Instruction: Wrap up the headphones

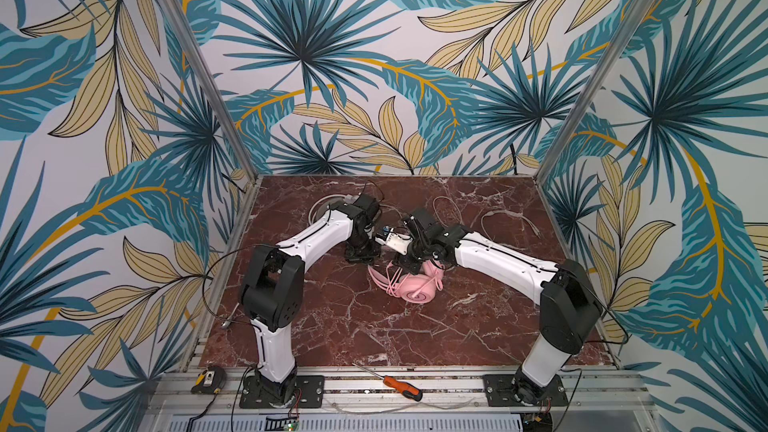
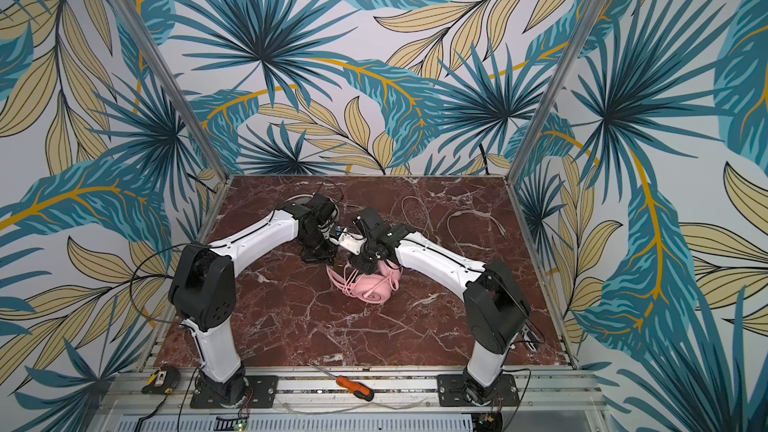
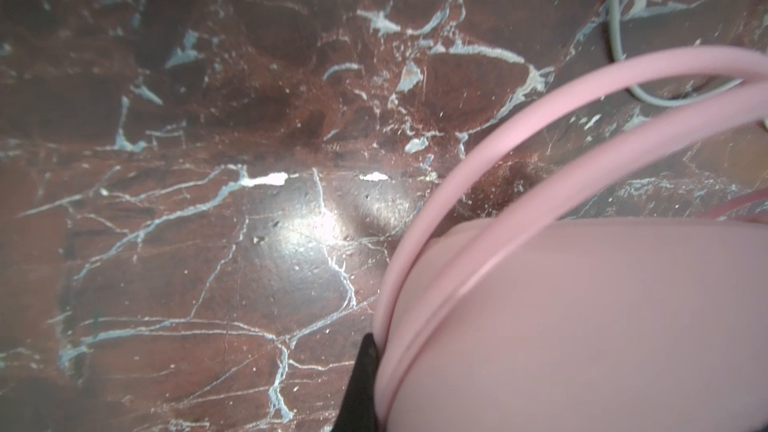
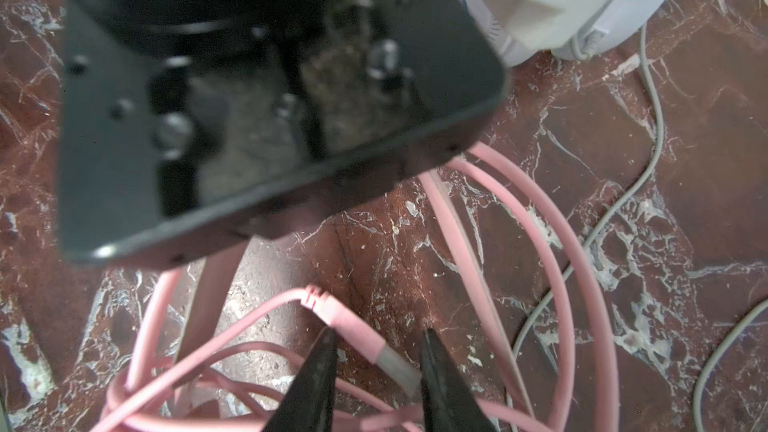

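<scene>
Two headsets: in both top views, one pink and one white, both on the table (image 1: pixel 332 326).
Pink headset (image 1: pixel 417 290): at the centre of the table, lying on one earcup; the pink cable (image 1: pixel 390 282) crosses it in several strands on its 9 o'clock side.
White headset (image 1: pixel 319 204): at 11 o'clock on the table, mostly hidden behind the left arm.
White cable (image 1: pixel 494 212): loose at 1 o'clock, well apart from the pink headset.
Left gripper (image 1: pixel 360 258): pointing down, just beside the pink headset at its 10 o'clock.
Right gripper (image 1: pixel 409 268): pointing down at the 12 o'clock edge of the pink headset.
Screwdriver (image 1: pixel 401 386): beyond the table edge at 6 o'clock.
Tape measure (image 1: pixel 208 380): beyond the table edge at 7 o'clock.
Left wrist view, left gripper: jaws together; only one black finger (image 3: pixel 361 384) shows, touching the pink cable (image 3: pixel 478 160). What it clamps, I cannot tell.
Left wrist view, pink headset (image 3: pixel 582 326): a smooth pink shell very near the camera, with the cable curving along its rim.
Right wrist view, right gripper (image 4: pixel 379 334): fingers apart, with the plug (image 4: pixel 365 338) of the pink cable between them, not clamped.
Right wrist view, left gripper: a blurred black body over flat pink bands.
Right wrist view, white headset (image 4: pixel 615 35): a round white shell behind the left gripper; the white cable (image 4: pixel 652 126) leaves it across the table.
</scene>
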Tool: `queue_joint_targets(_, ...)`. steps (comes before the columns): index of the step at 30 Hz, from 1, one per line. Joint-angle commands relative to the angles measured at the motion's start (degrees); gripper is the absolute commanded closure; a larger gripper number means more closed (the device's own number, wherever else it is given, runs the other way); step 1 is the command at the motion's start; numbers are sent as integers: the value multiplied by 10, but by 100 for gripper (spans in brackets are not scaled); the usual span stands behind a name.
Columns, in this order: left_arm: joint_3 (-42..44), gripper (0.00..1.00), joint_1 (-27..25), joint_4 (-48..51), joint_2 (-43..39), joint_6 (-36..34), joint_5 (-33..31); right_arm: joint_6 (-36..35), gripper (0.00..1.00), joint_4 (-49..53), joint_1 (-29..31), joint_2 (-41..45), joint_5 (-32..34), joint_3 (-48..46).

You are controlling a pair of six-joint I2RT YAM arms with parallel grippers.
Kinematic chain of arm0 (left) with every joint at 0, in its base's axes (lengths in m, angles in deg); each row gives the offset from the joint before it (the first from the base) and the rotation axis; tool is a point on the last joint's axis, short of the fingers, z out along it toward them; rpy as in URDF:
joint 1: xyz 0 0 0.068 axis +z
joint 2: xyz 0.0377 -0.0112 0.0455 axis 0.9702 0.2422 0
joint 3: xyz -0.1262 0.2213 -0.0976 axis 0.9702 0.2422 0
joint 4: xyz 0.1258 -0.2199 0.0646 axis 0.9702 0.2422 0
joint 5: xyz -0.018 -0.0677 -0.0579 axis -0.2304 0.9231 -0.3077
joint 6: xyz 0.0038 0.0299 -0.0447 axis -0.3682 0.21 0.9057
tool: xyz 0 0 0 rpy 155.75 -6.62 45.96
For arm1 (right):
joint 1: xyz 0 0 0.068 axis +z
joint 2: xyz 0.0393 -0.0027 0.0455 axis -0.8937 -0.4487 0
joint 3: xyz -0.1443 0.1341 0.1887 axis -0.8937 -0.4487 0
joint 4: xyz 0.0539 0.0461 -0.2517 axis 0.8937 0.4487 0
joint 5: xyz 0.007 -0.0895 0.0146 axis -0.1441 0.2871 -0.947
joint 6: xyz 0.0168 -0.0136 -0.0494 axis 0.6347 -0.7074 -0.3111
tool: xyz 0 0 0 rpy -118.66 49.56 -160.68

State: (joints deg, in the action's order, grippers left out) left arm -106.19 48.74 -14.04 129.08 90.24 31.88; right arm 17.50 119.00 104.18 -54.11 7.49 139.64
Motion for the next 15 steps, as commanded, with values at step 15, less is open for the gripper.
queue_joint_targets(15, -29, 100, 0, 21, 7, 13, 37, 43, 41, -16, -2, 70, 29, -21)
